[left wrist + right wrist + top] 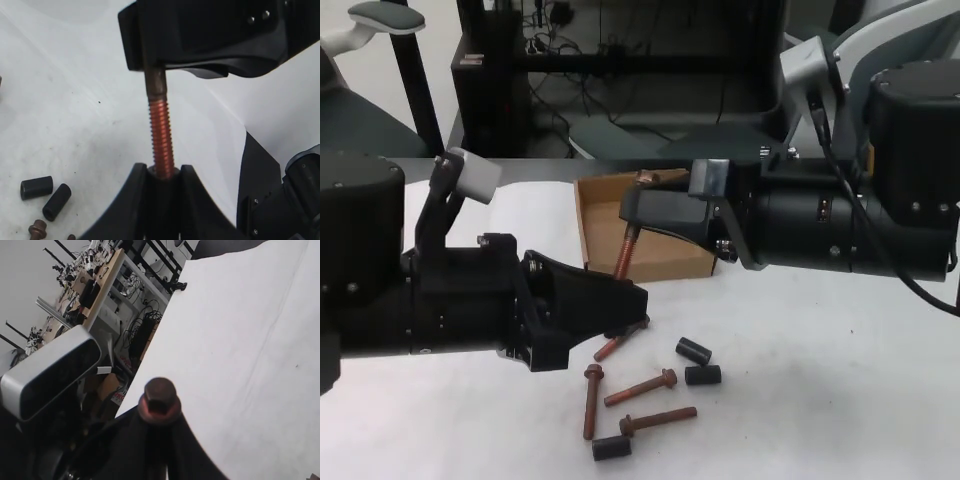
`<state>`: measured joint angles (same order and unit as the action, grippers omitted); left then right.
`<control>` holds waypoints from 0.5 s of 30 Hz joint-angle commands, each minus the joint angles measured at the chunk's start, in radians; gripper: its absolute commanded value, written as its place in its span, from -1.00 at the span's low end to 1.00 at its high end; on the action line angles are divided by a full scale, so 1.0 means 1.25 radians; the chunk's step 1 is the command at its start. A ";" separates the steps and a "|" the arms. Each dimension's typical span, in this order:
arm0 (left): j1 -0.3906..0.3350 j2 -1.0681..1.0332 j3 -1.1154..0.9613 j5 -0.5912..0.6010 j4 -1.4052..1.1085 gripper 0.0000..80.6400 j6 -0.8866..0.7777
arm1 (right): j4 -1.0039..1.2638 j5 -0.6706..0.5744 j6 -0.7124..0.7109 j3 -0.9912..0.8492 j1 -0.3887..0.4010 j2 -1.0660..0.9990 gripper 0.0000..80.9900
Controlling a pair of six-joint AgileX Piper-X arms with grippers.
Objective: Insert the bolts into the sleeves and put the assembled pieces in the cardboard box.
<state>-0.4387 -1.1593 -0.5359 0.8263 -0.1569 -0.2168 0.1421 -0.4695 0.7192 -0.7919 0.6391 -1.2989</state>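
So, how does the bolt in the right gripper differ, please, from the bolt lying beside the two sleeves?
The held bolt stands roughly upright, thread down, clamped in the right gripper; the loose bolt lies flat on the bench. The held bolt's tip meets the sleeve in the left gripper; the loose bolt has no sleeve. Both are copper-coloured.

Coppery threaded metal bolt point(161, 137), matt black sleeves point(694, 351), cardboard box point(660, 262)
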 commanded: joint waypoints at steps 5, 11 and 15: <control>-0.002 0.007 -0.004 -0.014 -0.028 -0.96 0.006 | -0.003 -0.013 -0.003 -0.005 0.006 0.002 -0.99; 0.010 0.007 -0.004 -0.040 -0.028 -0.96 0.013 | -0.003 -0.012 -0.003 -0.005 0.006 0.002 -0.99; 0.032 0.007 -0.004 -0.038 -0.028 -0.96 0.013 | -0.003 -0.012 -0.003 -0.005 0.006 0.002 -0.99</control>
<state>-0.4211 -1.1593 -0.5346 0.7986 -0.1569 -0.2085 0.1421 -0.4713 0.7192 -0.7919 0.6415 -1.2989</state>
